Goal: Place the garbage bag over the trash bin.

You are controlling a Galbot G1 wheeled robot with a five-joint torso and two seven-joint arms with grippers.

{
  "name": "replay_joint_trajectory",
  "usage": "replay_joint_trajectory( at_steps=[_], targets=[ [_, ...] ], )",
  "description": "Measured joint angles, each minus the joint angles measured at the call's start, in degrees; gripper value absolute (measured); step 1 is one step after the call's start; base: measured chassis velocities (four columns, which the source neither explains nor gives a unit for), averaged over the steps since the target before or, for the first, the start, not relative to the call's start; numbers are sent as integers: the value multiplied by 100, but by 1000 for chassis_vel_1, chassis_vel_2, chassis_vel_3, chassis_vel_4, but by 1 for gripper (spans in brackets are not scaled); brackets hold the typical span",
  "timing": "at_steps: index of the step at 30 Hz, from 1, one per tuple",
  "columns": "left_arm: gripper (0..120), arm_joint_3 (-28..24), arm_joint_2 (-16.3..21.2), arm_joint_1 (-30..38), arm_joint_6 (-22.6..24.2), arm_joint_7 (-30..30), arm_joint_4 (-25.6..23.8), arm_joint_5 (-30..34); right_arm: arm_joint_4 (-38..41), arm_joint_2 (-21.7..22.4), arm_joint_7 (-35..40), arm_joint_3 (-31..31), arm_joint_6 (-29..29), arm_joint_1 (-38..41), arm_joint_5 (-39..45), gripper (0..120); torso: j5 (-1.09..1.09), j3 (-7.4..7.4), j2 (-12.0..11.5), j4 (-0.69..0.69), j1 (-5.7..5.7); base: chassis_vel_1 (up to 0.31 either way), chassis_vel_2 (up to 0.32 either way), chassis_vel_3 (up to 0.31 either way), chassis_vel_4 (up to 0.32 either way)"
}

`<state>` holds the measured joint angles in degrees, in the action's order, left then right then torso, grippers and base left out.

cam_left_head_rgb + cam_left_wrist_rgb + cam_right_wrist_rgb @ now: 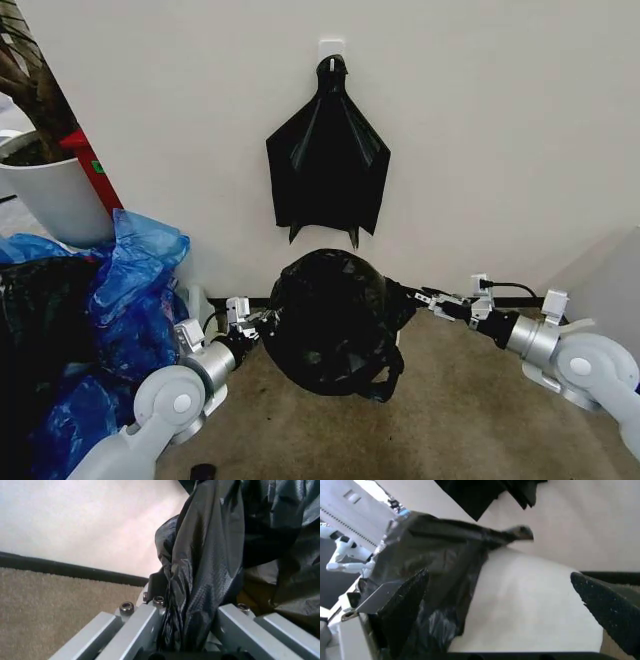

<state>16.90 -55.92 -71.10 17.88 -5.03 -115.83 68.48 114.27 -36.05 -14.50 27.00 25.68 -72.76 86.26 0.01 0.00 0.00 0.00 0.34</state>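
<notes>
Two hands | garbage bag (335, 320) between; left hand (262, 322) clamps bag; right hand (425, 297) spread

I hold both arms low and extended forward, converging inward. Left tool (262, 322): closed, pinching the garbage bag (335, 320) film between its fingers. Right tool (425, 297): level wrist, apparently open; its fingertips are blurred.

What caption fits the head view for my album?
Two grippers, left and right, at either side of a black garbage bag draped on a bin by the wall.
</notes>
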Motion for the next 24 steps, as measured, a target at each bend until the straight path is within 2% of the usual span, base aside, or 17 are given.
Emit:
replay_joint_trajectory(
  at_steps=[5,12,16,18,20,24],
  targets=[
    [1,21,13,28,-6,51,48,14,253,-28,637,-123,114,16,755,100,-2,0,0,-1,0,0,0,0,0],
    [1,26,51,137,-3,61,115,140,207,-81,652,-279,124,104,851,98,-1,1,0,-1,0,0,0,0,0],
    [1,24,61,191,6,47,139,267,155,-83,431,-298,119,105,747,89,-1,1,0,-1,0,0,0,0,0],
    [1,10,63,225,15,41,156,310,126,-100,381,-320,101,134,712,77,-2,1,0,-2,0,0,0,0,0],
    [1,2,63,234,18,40,167,312,113,-110,380,-336,89,160,705,74,-1,1,0,-2,0,0,0,0,0],
    [1,-15,57,256,22,35,224,287,66,-141,388,-408,-6,232,615,56,-2,1,0,-2,0,0,0,0,0]
  ],
)
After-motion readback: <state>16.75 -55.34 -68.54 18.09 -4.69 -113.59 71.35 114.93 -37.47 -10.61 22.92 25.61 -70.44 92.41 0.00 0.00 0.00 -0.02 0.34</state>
